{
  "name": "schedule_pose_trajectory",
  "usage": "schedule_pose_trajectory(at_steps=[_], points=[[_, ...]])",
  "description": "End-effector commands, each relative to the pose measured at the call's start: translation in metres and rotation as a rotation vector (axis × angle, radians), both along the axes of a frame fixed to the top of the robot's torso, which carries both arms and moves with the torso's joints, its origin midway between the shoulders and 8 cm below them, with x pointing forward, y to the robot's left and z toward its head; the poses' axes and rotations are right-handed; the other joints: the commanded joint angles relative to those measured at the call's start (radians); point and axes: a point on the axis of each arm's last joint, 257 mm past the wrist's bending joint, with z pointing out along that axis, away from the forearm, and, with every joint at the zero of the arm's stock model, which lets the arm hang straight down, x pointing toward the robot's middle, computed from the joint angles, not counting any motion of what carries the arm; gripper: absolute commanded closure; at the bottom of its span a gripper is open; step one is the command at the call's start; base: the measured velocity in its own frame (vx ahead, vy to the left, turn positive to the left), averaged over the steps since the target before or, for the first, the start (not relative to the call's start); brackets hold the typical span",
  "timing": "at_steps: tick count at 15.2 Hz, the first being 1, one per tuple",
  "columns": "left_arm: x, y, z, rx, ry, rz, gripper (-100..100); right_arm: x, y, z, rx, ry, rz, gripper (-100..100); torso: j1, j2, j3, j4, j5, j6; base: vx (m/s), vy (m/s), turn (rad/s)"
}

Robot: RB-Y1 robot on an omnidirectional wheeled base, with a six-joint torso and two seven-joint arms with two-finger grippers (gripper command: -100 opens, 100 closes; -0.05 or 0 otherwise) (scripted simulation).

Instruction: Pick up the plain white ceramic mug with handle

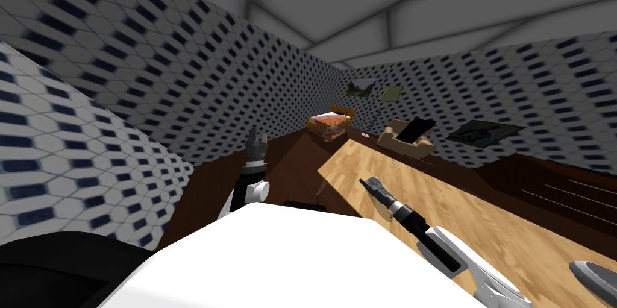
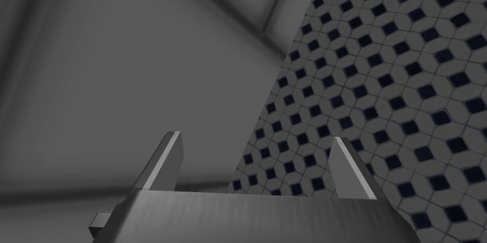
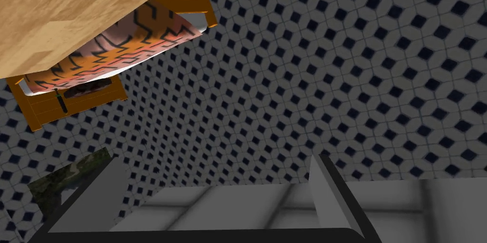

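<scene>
Fingers are seen spread on both tools: the right gripper point(image 1: 369, 182) low at centre over the wooden table point(image 1: 470, 214), the left gripper point(image 1: 258, 137) raised at centre left. Just above centre, a tiny pale object point(image 1: 364, 135) lies on the dark floor beyond the table, too small to be confirmed as the mug.

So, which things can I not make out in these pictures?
Head view: pale speck on the dark floor beyond the wooden table, too small to call a mug.
Head view: black thing on the beige armchair, too small to name.
Right wrist view: orange furniture, partly hidden by the table.
</scene>
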Motion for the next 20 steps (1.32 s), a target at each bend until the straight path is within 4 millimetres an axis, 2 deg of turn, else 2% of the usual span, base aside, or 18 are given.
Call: schedule_pose_trajectory(at_steps=[1, 3, 6, 7, 9, 11, 12, 13, 14, 15, 16, 17, 19, 20], points=[[0.000, 0.000, 0.000, 0.000, 0.000, 0.000, 0, -0.009, -0.021, -0.013, -0.055, 0.049, 0.001, -100, 0.000, 0.000, 0.000, 0.000, 0.000, 0.000, 0.010, 0.004, 0.228], [0.000, 0.000, 0.000, 0.000, 0.000, 0.000, 0, -0.018, -0.035, -0.022, -0.113, 0.091, 0.019, -100, 0.000, 0.000, 0.000, 0.000, 0.000, 0.001, 0.010, 0.003, 0.117], [0.000, 0.000, 0.000, 0.000, 0.000, 0.000, 0, -0.023, -0.046, -0.030, -0.117, 0.112, -0.002, -100, 0.000, 0.000, 0.000, 0.000, 0.000, 0.001, 0.008, 0.001, 0.099], [0.000, 0.000, 0.000, 0.000, 0.000, 0.000, 0, -0.033, -0.062, -0.040, -0.173, 0.158, 0.012, -100, 0.000, 0.000, 0.000, 0.000, 0.000, 0.002, 0.007, 0.007, 0.172], [0.000, 0.000, 0.000, 0.000, 0.000, 0.000, 0, -0.036, -0.068, -0.044, -0.175, 0.170, 0.000, -100, 0.000, 0.000, 0.000, 0.000, 0.000, 0.001, 0.011, 0.001, 0.145], [0.000, 0.000, 0.000, 0.000, 0.000, 0.000, 0, -0.051, -0.090, -0.056, -0.230, 0.228, 0.002, -100, 0.000, 0.000, 0.000, 0.000, 0.000, 0.000, 0.014, 0.005, 0.206], [0.000, 0.000, 0.000, 0.000, 0.000, 0.000, 0, -0.066, -0.110, -0.066, -0.281, 0.283, 0.009, -100, 0.000, 0.000, 0.000, 0.000, 0.000, 0.001, 0.021, 0.006, 0.260], [0.000, 0.000, 0.000, 0.000, 0.000, 0.000, 0, -0.067, -0.112, -0.067, -0.282, 0.287, 0.004, -100, 0.000, -0.001, 0.000, 0.000, 0.000, 0.000, 0.021, 0.003, 0.214], [0.000, 0.000, 0.000, 0.000, 0.000, 0.000, 0, -0.081, -0.129, -0.075, -0.328, 0.338, 0.015, -100, 0.000, -0.001, 0.000, 0.000, 0.000, 0.001, 0.027, 0.003, 0.235], [0.000, 0.000, 0.000, 0.000, 0.000, 0.000, 0, -0.085, -0.133, -0.077, -0.330, 0.347, 0.006, -100, 0.000, -0.001, -0.001, 0.000, 0.000, 0.000, 0.029, 0.002, 0.215], [0.000, 0.000, 0.000, 0.000, 0.000, 0.000, 0, -0.098, -0.147, -0.082, -0.371, 0.395, 0.020, -100, 0.000, -0.001, -0.001, 0.000, 0.000, 0.001, 0.031, 0.002, 0.263], [0.000, 0.000, 0.000, 0.000, 0.000, 0.000, 0, -0.103, -0.153, -0.085, -0.373, 0.407, 0.007, -100, 0.000, -0.002, -0.001, 0.000, 0.000, 0.000, 0.032, 0.002, 0.211], [0.000, 0.000, 0.000, 0.000, 0.000, 0.000, 0, -0.103, -0.153, -0.085, -0.373, 0.407, 0.007, -100, 0.000, -0.001, -0.001, 0.000, 0.000, 0.001, 0.016, 0.001, 0.026], [0.000, 0.000, 0.000, 0.000, 0.000, 0.000, 0, -0.118, -0.165, -0.090, -0.409, 0.454, 0.024, -100, 0.000, 0.000, 0.000, 0.000, 0.000, 0.002, 0.016, 0.008, 0.138]])
